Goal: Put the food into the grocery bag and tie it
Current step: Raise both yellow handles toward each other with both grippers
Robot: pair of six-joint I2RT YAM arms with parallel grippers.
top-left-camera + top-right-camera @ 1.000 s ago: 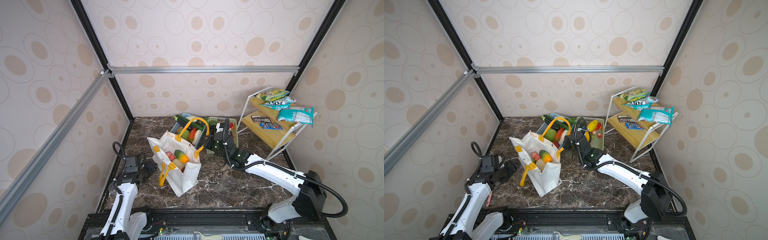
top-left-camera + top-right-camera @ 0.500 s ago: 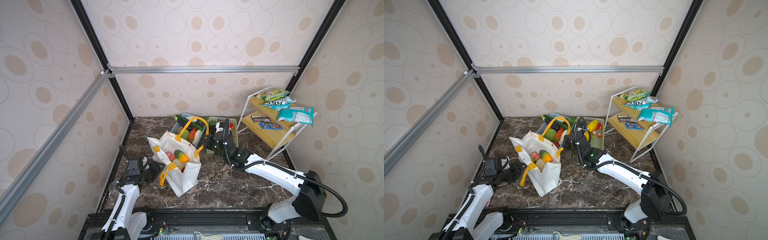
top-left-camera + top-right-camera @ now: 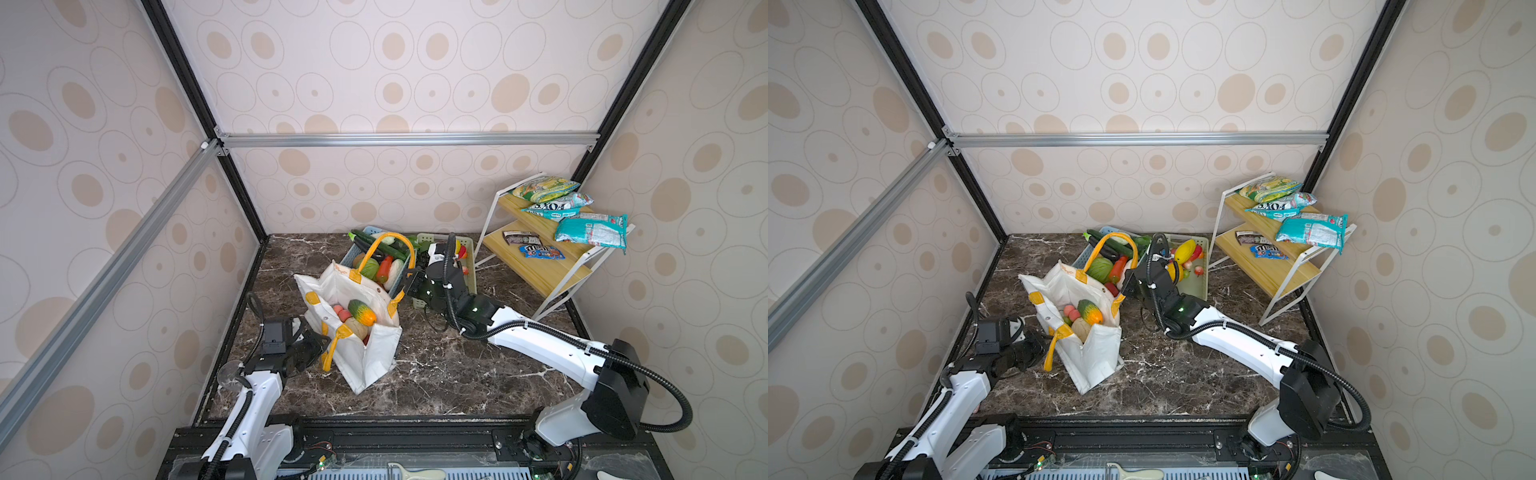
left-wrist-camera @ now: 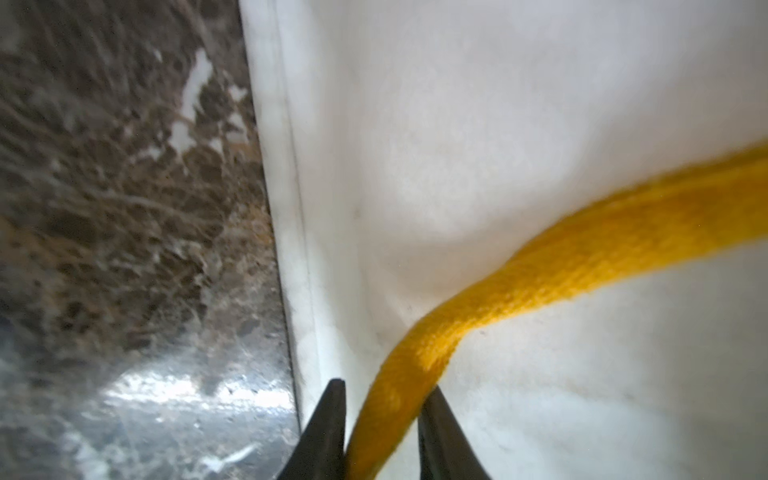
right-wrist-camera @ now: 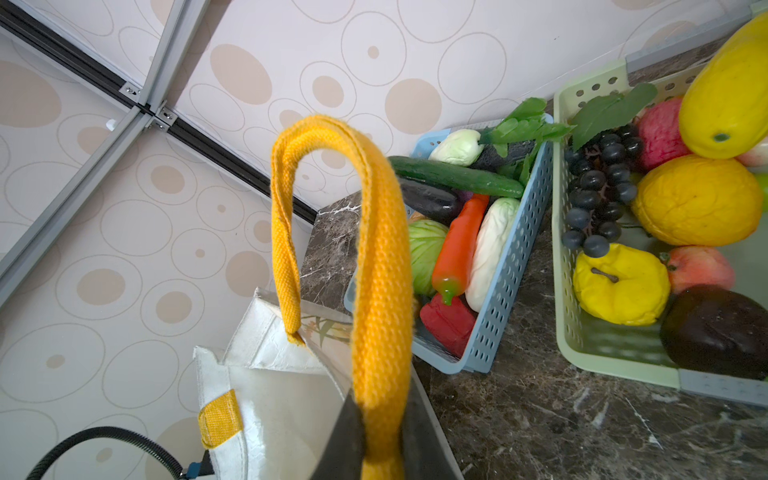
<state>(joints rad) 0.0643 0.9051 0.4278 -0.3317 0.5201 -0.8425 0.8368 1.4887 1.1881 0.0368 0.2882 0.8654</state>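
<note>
now our left gripper pinches the near handle and our right gripper the far handle. the grocery bag stands between them, food inside; if we pull unevenly, it may tip and spill.

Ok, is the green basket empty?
No, in the right wrist view the green basket holds grapes and a yellow melon.
</note>
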